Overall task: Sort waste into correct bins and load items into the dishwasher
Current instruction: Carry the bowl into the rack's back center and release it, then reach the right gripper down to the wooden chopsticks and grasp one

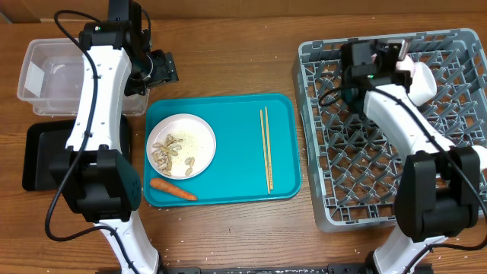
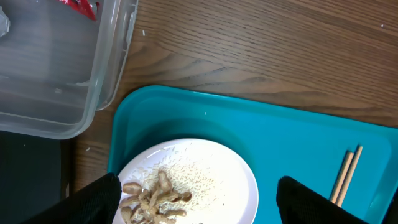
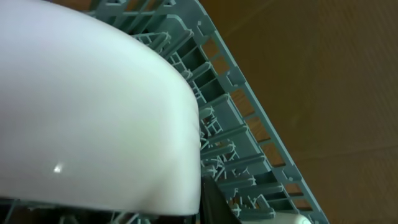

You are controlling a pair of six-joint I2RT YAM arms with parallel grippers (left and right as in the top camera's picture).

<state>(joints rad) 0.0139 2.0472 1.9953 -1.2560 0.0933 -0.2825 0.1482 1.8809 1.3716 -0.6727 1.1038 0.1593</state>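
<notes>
A white plate (image 1: 181, 144) with beige nut scraps (image 1: 163, 152) and white crumbs sits on the teal tray (image 1: 228, 114); it also shows in the left wrist view (image 2: 211, 180). An orange carrot (image 1: 173, 189) lies in front of the plate, and the chopsticks (image 1: 266, 148) lie to its right. My left gripper (image 1: 162, 67) (image 2: 199, 190) is open and empty, above the tray's back left edge beside the clear tub (image 1: 46, 76). A red wrapper (image 2: 79, 6) lies in the tub. My right gripper (image 1: 405, 67) holds a white cup (image 1: 423, 82) (image 3: 93, 106) over the grey rack (image 1: 380, 152). The pink bowl is out of view.
A black tray (image 1: 38, 152) lies in front of the clear tub at the far left. Bare wooden table lies between the teal tray and the rack and along the back edge.
</notes>
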